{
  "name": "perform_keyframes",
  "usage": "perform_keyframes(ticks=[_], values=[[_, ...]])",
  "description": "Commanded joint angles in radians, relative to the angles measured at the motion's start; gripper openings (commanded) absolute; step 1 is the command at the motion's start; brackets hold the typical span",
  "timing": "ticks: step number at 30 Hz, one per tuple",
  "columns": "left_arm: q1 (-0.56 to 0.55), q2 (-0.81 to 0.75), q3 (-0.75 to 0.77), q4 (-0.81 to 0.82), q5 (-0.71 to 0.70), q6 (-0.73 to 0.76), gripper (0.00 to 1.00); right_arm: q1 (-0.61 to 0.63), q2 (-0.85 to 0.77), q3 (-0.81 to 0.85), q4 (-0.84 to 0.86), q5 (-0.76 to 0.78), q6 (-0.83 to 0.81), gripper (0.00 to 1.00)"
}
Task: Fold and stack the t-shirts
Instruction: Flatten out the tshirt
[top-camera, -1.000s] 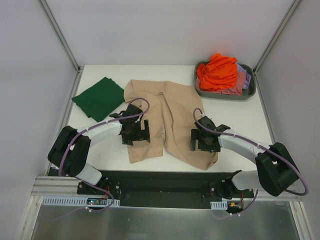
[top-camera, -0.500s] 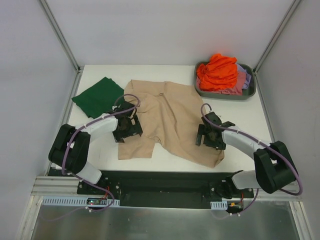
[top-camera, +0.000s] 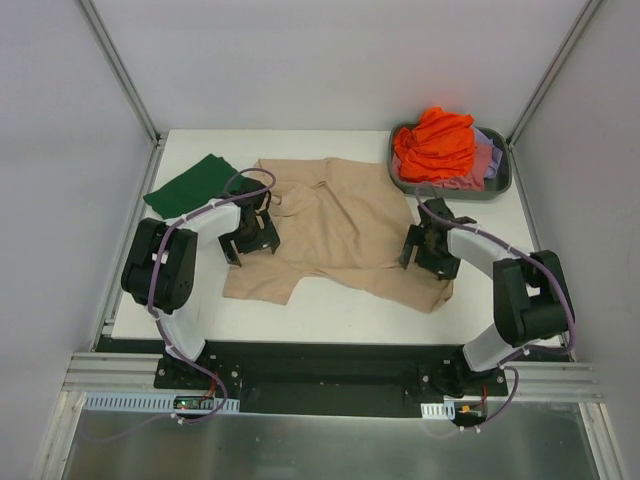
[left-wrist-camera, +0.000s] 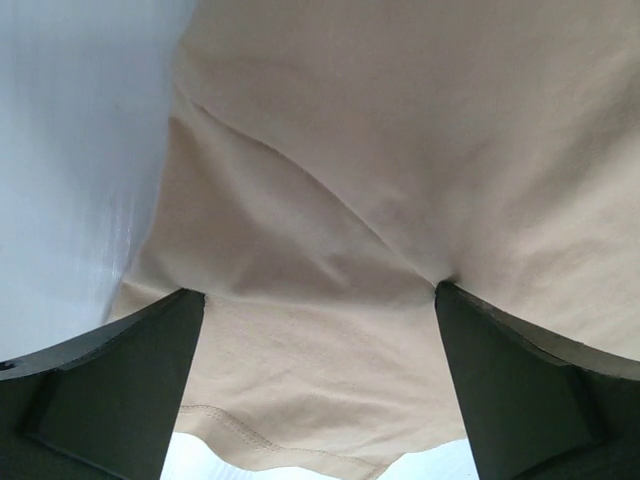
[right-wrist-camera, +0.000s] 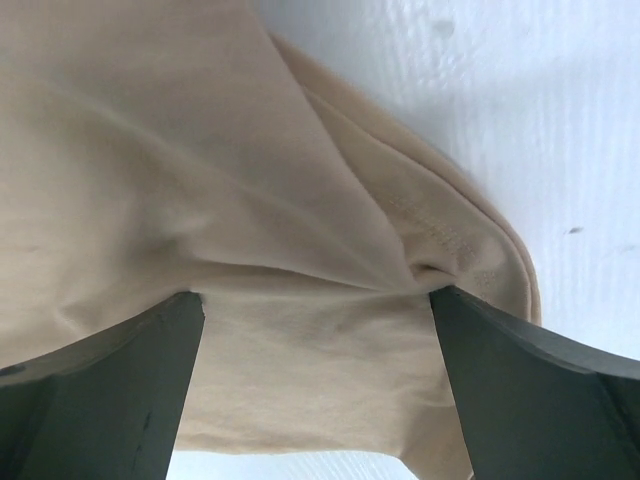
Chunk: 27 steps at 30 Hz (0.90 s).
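So the big beige t-shirt (top-camera: 340, 225) is lying mostly flat, stretched between the two claws with a few wrinkles in it. The left claw (top-camera: 250, 232) sits on its left edge and the right claw (top-camera: 428, 250) on its right edge.

Left wrist cam: the left claw's fingers (left-wrist-camera: 120, 390) are spread wide and tan cloth fills the whole gap between them. A crease runs right to the tip of one finger and a stitched hem shows just below. It looks like it's pressing down on the fabric, not pinching it.

Right wrist cam is the same deal. Its fingers (right-wrist-camera: 110, 390) are wide apart, with bunched folds and a seamed edge between the tips. Bare white desk (right-wrist-camera: 480, 100) shows just past that edge.

The dark green t-shirt (top-camera: 190, 183) lies flat just beyond the left claw on its outer side, apart from the beige one. Past the right claw, at the far corner, a grey tub (top-camera: 500, 185) has the orange t-shirt (top-camera: 435, 143) heaped on top, with the pink (top-camera: 487, 158) and lavender (top-camera: 492, 137) ones peeking out beside it.
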<state>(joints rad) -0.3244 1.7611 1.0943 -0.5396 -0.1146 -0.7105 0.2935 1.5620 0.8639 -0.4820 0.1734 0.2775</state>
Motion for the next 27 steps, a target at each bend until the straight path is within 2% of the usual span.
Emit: perform_keyframes(ticks=[1,5,9,14,17,21,27], values=[[0.027,0.048,0.035,0.035,-0.003,0.032,0.99,-0.091,0.052,0.050,0.008,-0.048,-0.050,0.99],[0.028,0.025,0.021,0.038,-0.003,0.040,0.99,-0.186,0.011,0.044,-0.030,0.009,-0.061,0.99],[0.027,-0.003,-0.013,0.040,0.001,0.036,0.99,-0.275,-0.110,-0.017,-0.061,0.041,-0.066,0.99],[0.027,-0.035,-0.057,0.066,0.049,0.045,0.99,-0.289,-0.296,-0.051,-0.138,0.098,-0.075,0.99],[0.025,-0.063,-0.082,0.087,0.078,0.052,0.99,-0.290,-0.403,-0.092,-0.156,-0.010,-0.075,0.99],[0.019,-0.094,-0.089,0.105,0.108,0.066,0.99,-0.289,-0.543,-0.169,-0.191,-0.080,-0.051,0.99],[0.010,-0.213,-0.105,0.102,0.147,0.079,0.99,-0.290,-0.635,-0.218,-0.199,-0.209,-0.064,0.99]])
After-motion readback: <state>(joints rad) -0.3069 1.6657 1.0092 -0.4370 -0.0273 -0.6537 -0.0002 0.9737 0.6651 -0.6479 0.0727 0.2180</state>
